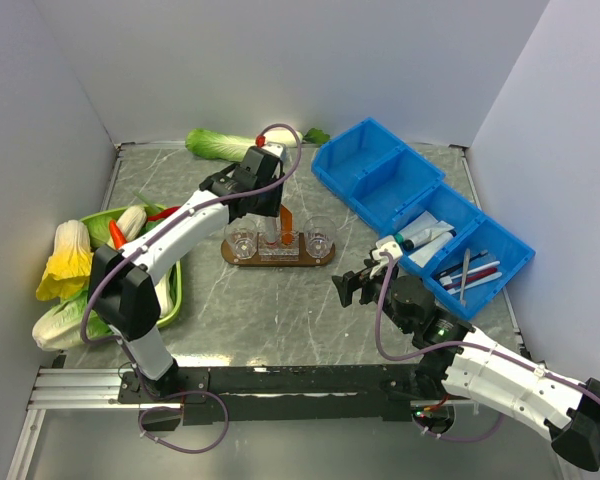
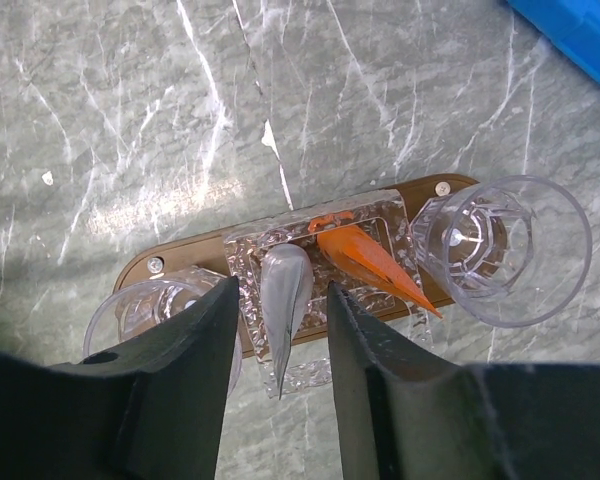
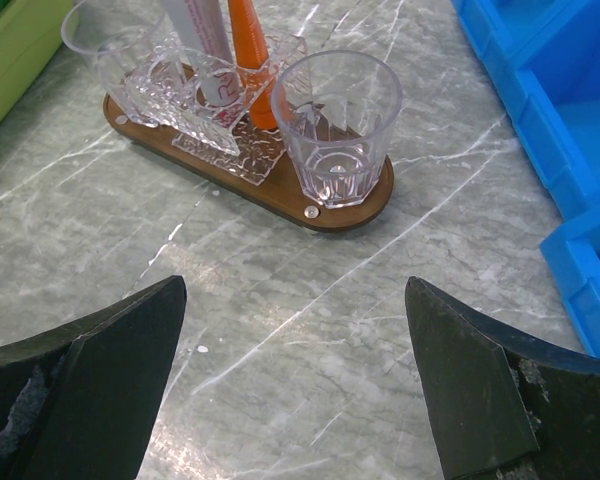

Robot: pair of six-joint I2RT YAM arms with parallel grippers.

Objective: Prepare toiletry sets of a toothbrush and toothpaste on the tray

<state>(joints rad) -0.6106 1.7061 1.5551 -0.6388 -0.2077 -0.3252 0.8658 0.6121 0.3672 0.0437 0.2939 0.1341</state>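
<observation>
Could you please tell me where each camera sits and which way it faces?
Top external: above and behind the bases, looking down on the table; both arms show, left gripper over the tray.
Left wrist: on the left arm, looking straight down at the tray; its fingers show.
Right wrist: low on the right arm, facing the tray across the table; its fingers show.
All three share the tray and orange toothpaste.

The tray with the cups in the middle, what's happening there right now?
The left gripper hangs over the tray, its jaws open either side of a white tube standing in the clear holder beside the orange toothpaste. A clear cup sits at each end of the tray, both empty. The right gripper hovers open over the table, holding nothing.
</observation>
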